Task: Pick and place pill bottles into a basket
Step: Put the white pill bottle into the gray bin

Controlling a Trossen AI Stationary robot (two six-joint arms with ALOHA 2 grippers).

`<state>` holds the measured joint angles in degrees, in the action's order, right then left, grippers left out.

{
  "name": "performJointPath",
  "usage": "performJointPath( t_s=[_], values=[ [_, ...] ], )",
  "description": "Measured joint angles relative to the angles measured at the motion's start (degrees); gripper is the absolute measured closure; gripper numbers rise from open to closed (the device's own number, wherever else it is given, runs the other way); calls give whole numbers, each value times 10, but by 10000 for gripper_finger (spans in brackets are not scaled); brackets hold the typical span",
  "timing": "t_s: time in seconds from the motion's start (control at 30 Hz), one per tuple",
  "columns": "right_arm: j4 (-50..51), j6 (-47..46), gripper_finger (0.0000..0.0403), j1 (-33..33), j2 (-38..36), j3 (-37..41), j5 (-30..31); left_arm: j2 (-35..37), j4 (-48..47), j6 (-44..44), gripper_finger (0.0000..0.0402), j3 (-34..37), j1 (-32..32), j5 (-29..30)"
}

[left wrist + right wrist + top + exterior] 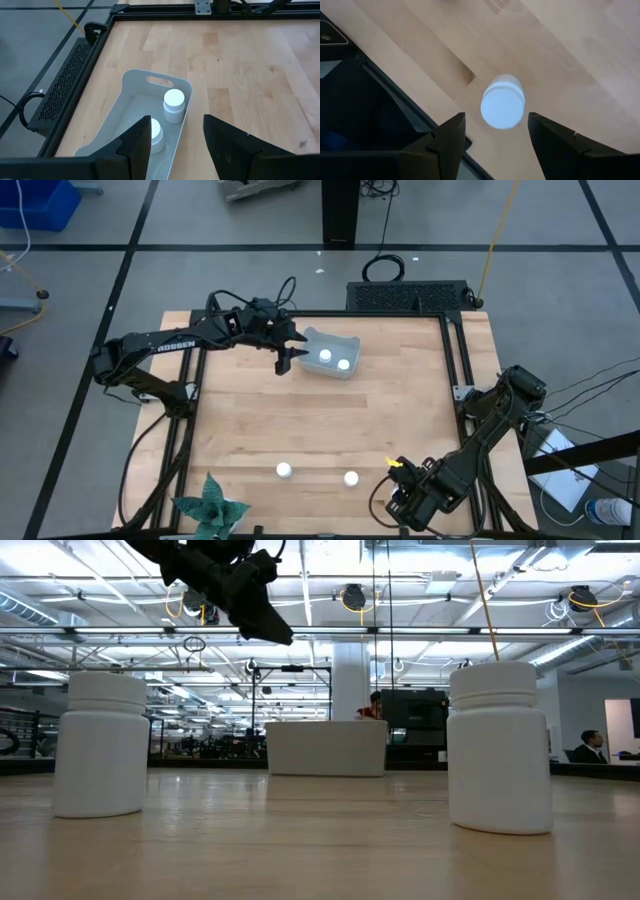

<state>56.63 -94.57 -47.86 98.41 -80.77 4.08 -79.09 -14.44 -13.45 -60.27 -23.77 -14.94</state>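
Currently, notes for you at the table:

Basket: the basket (pixel 331 352) sits at the far middle of the table (pixel 400 410), with two pill bottles (pixel 173 105) standing inside it, caps up.

Left gripper: your left gripper (pixel 288 358) hangs just beside the basket's near-left edge, fingers parted and nothing between them; its wrist view looks down into the bin.

Right gripper: your right gripper (pixel 408 498) is at the near-right corner, above a bottle (pixel 502 101). Fingers stand apart on either side of that bottle; I judge it not gripped, but contact cannot be told.

Loose bottles: two more stand upright near the front edge, one (pixel 284 470) left of the other (pixel 351 477), well apart from the basket.

Axis: every bottle's long axis runs vertical, cap toward the ceiling; the low view shows both front ones squat and level. The right wrist view sees its bottle nearly cap-on.

Risk one: that bottle sits near the table's edge rail. A finger that lands off-centre could nudge it over, and a toppled cylinder would roll.

Risk two: the basket is shallow and light-looking. A bottle dropped from height may bounce or knock over the two inside.

Risk three: both arms heading for the basket at once could crowd each other.
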Motion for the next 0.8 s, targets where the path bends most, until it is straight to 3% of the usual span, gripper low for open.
performJointPath(
  t_s=[0.8],
  values=[
    [-89, 11, 193, 6, 0, 66, -27, 0, 11, 0, 218, 0, 0, 0]
  ],
)
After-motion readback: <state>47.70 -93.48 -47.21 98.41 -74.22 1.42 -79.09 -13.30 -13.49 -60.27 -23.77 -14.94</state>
